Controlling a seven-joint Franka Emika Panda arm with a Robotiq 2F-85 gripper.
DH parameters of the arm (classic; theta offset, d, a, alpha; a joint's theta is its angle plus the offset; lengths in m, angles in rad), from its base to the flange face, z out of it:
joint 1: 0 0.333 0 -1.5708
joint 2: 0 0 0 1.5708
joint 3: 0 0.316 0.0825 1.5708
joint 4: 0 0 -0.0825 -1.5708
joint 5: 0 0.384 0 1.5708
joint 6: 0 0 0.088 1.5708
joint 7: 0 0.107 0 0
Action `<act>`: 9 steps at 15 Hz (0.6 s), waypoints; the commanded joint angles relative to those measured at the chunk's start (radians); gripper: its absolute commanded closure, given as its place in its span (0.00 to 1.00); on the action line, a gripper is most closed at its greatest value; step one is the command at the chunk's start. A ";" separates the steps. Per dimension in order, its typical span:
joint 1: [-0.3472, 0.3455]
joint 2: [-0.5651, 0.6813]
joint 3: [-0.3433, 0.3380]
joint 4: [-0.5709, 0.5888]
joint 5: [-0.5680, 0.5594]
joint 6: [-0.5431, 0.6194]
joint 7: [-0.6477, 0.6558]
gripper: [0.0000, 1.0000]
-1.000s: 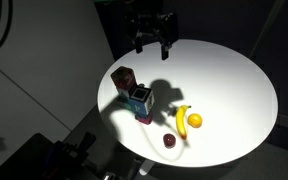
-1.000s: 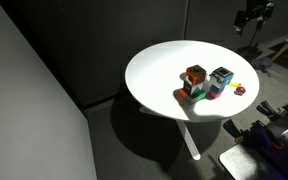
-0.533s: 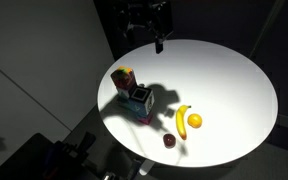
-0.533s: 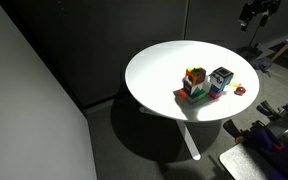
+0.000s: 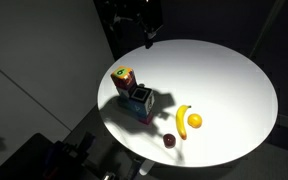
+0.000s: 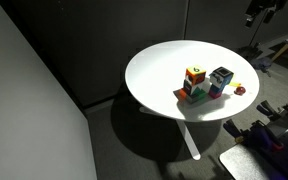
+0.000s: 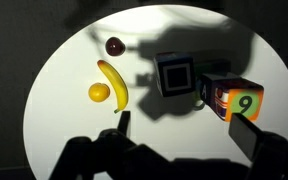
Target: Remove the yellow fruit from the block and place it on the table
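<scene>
The yellow fruit (image 5: 195, 121) lies on the white table (image 5: 224, 70), beside the banana (image 5: 182, 118). It also shows in the wrist view (image 7: 99, 93). The reddish-brown block (image 5: 124, 78) with a yellow-green top stands near the table's edge and has nothing on it. In the wrist view its top (image 7: 239, 100) shows a 9. My gripper (image 5: 147, 35) hangs high above the far edge of the table, open and empty. In the wrist view its fingers (image 7: 187, 130) frame bare table below the blocks.
A dark block with a white-framed square face (image 5: 139, 100) stands beside the reddish-brown block. A tiny dark red fruit (image 5: 169, 141) lies near the front edge. In an exterior view the table (image 6: 159, 65) has dark equipment beside it (image 6: 269, 140).
My gripper has risen and drawn back from the table, still open. Its shadow has slid across the blocks. The fruits and blocks have not moved.
</scene>
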 commanded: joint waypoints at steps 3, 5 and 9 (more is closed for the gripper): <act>-0.012 -0.069 0.012 -0.051 -0.011 -0.007 0.001 0.00; -0.013 -0.075 0.015 -0.056 -0.016 -0.014 0.012 0.00; -0.009 -0.049 0.011 -0.043 0.001 -0.003 -0.002 0.00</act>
